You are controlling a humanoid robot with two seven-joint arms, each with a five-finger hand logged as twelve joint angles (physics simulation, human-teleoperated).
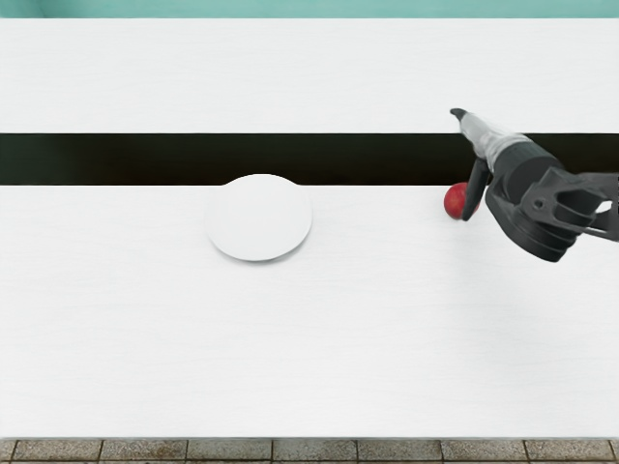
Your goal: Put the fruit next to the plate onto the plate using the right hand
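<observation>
fingers (474, 198) by red fruit (453, 200), plate (258, 217) well apart

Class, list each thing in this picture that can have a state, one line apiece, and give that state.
plate, empty, lying flat on the table.
red fruit, resting on the table to the right of the plate, not on it, partly hidden behind a finger.
right hand, open with its fingers spread, right beside the fruit, not closed around it.
</observation>
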